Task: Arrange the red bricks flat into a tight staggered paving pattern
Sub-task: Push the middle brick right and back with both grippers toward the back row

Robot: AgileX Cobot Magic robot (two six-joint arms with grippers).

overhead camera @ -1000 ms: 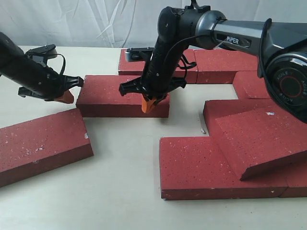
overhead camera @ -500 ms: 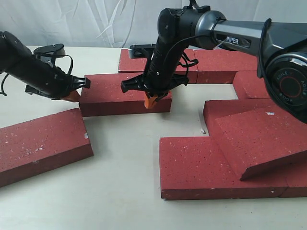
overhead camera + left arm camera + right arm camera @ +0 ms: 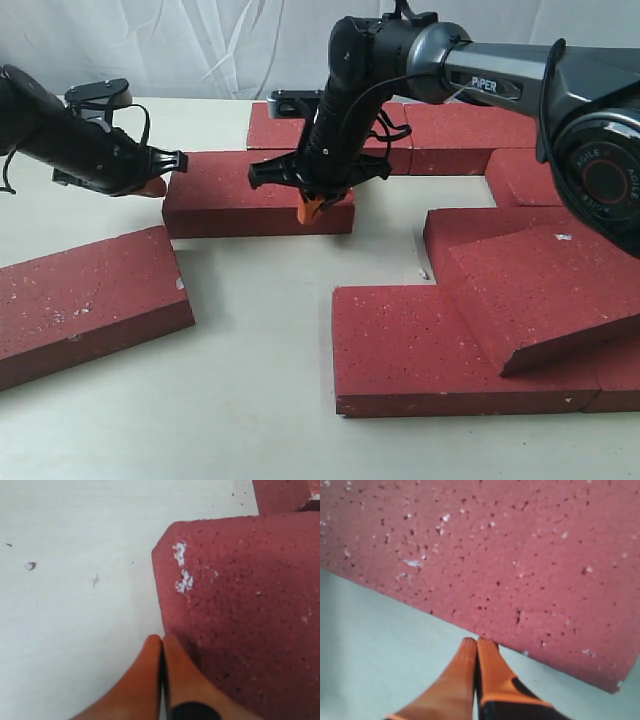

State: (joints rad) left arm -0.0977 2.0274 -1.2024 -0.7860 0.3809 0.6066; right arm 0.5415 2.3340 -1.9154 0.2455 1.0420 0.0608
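Note:
Several dark red bricks lie on the pale table. One loose brick [image 3: 235,195] lies flat in the middle, just in front of the back row [image 3: 460,135]. My left gripper [image 3: 155,185] is shut and empty, its orange tips against that brick's left end [image 3: 250,615]. My right gripper [image 3: 311,208] is also shut and empty, its tips touching the brick's near long edge [image 3: 510,555]. In the wrist views the left gripper [image 3: 162,639] sits at the brick's side face, and the right gripper [image 3: 477,641] meets the brick's edge on the table.
A separate brick [image 3: 85,300] lies angled at the front left. On the right, flat bricks [image 3: 410,350] form a group with one tilted brick [image 3: 545,290] resting on top. Another brick [image 3: 525,175] lies at the far right. A white curtain hangs behind.
Both shut grippers have moved away from the camera, and the middle brick has slid slightly toward the back row. The left gripper also shifted right, up to the brick's end.

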